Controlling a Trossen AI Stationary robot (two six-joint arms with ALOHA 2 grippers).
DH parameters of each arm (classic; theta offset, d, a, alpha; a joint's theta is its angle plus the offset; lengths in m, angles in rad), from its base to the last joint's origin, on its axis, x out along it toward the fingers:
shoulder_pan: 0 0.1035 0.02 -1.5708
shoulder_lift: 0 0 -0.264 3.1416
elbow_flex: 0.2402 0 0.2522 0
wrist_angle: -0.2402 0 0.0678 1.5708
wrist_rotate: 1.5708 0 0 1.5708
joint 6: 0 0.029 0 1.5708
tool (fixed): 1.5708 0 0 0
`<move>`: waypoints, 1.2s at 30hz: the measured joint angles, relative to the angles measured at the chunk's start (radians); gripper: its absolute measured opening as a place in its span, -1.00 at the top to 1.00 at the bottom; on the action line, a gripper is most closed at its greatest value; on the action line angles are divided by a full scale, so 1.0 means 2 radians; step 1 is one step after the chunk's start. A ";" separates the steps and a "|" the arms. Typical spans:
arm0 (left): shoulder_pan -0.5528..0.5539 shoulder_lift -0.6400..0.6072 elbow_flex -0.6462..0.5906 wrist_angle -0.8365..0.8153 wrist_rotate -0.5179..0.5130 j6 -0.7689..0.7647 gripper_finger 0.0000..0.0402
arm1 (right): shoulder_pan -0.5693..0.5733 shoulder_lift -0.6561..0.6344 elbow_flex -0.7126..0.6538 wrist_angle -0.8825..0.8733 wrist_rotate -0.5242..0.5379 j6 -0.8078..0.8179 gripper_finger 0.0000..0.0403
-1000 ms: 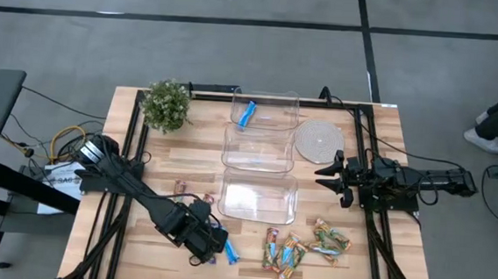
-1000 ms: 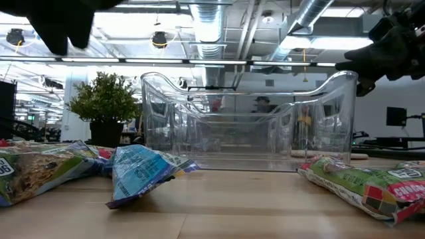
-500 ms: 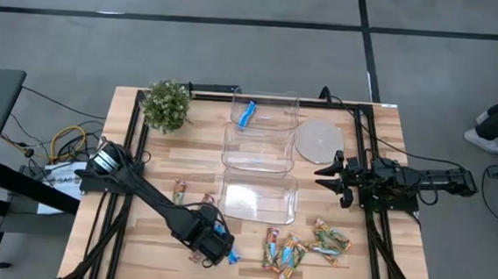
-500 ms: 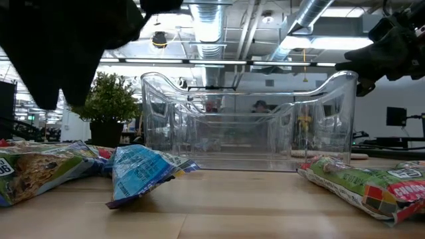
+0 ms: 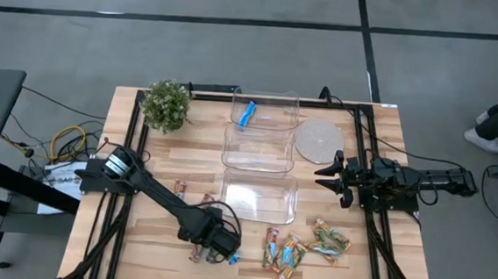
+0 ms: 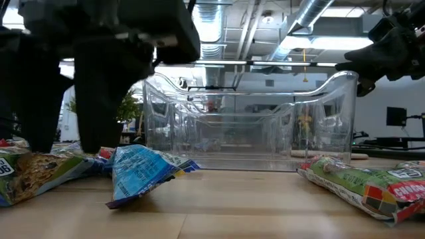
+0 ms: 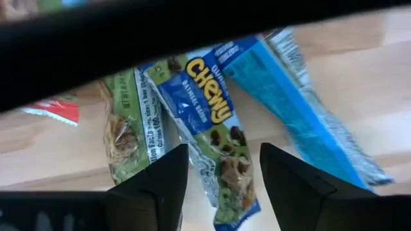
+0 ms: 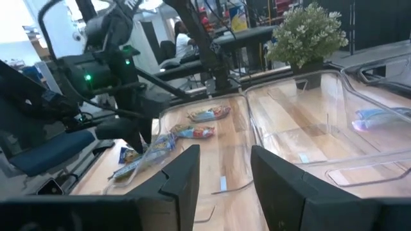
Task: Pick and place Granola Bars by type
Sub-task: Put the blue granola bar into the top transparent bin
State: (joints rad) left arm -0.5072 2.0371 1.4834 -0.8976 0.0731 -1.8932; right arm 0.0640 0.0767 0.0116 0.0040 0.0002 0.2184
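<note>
My left gripper (image 5: 217, 245) points down over a small group of granola bars near the table's front edge. It is open. In the left wrist view its fingers (image 7: 160, 179) stand on either side of a blue-and-green bar (image 7: 209, 122), which lies flat on the wood. A bright blue bar (image 7: 289, 96) and a green bar (image 7: 125, 128) lie beside it; the bright blue one shows again in the low view (image 6: 141, 172). My right gripper (image 5: 324, 173) waits open at the table's right side, well above the wood.
Three clear tubs stand in a row up the table's middle (image 5: 258, 197), (image 5: 259, 147), (image 5: 264, 110); the farthest holds one blue bar (image 5: 247, 113). A heap of bars (image 5: 299, 247) lies front right, two single bars (image 5: 181, 187) left of the nearest tub. A plant (image 5: 165, 105) and a round mat (image 5: 317, 142) are at the back.
My left gripper has come down toward the table and moved toward its right and near edges, ending low over the bars beside the bright blue one. The bars have stayed where they were.
</note>
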 joint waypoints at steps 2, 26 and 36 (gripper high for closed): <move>0.001 0.010 0.000 0.009 0.013 0.004 0.06 | 0.000 0.001 0.000 0.000 0.000 0.000 0.34; 0.005 0.022 0.000 0.012 0.013 0.046 0.48 | 0.000 0.000 0.000 0.001 0.000 0.000 0.34; 0.005 0.021 0.000 0.017 0.022 0.052 0.83 | 0.000 0.000 0.000 0.001 0.000 0.000 0.34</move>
State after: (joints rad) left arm -0.4969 2.0785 1.4830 -0.8635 0.1163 -1.7901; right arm 0.0641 0.0772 0.0113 0.0069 0.0006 0.2188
